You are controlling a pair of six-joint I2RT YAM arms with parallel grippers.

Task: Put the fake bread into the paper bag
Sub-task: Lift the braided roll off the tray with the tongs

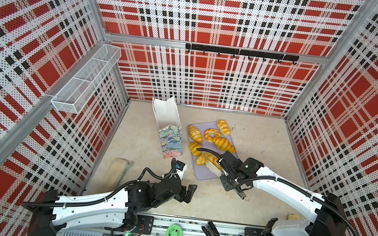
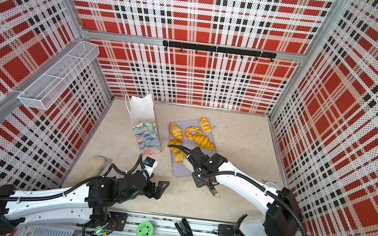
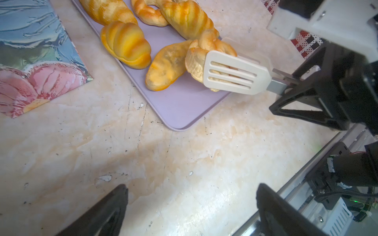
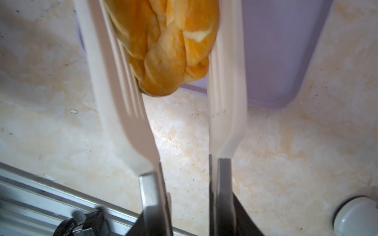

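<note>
Found right hand point(image 3: 286, 85) clamped on the handles of white slotted tongs point(image 3: 235, 73). Tong blades, just ahead of that hand, pinched a twisted bun point(image 3: 196, 59) of the fake bread over the near end of the lavender tray point(image 3: 184, 106). Could not tell whether bun sat clear of the tray. Noted other pieces point(image 1: 224, 144) lying farther ahead on it. Saw left hand point(image 1: 189, 192) spread wide, holding nothing, low over the tabletop point(image 3: 143, 163). Logged the paper bag point(image 1: 170, 140) just ahead of left hand, well off to the left of right hand, white lining showing at its open mouth.

Judged step: pickup of one bun. Reckoned next move called for a lift, a carry leftward above the bag's rim, then release. Probably needed left hand to steady the bag.
</note>
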